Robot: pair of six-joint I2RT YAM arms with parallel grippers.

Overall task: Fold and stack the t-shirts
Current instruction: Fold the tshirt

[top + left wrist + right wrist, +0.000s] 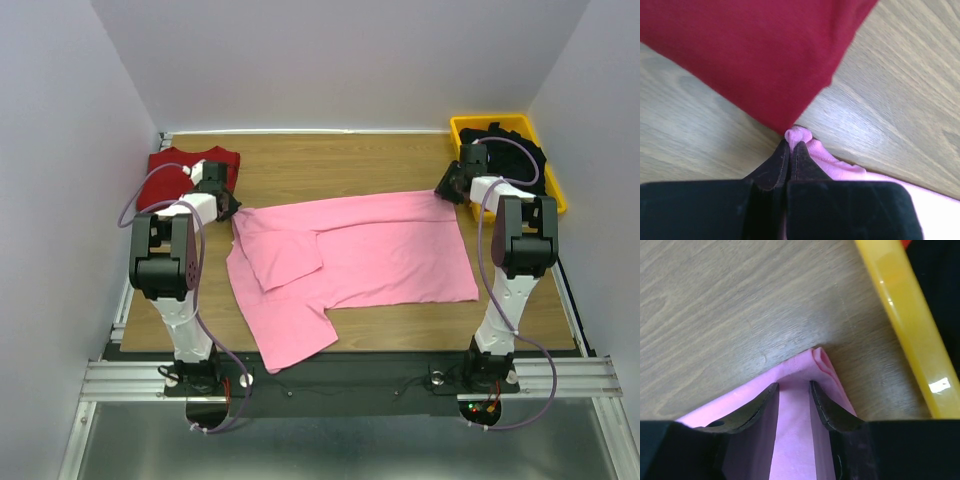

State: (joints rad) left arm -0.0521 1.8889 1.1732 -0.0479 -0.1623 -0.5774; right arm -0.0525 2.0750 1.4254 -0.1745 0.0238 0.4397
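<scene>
The dark red t-shirt (180,172) lies folded at the far left corner of the table (340,165), close to the wall. My left gripper (792,146) is just in front of its nearest corner. It is clamped tight on a small bunch of the pink t-shirt (380,250), and a nub of pink pokes out past my fingertips right against the red cloth.

The pink shirt spreads flat across the middle of the table. One sleeve is folded in over the body, and the other reaches toward the near edge.

At its far right corner my right gripper (792,387) has its fingers apart. They sit over the cloth, which lies flat and unpinched between them.

Just beyond is the yellow bin (905,325), with the black t-shirt (515,140) bundled inside.
</scene>
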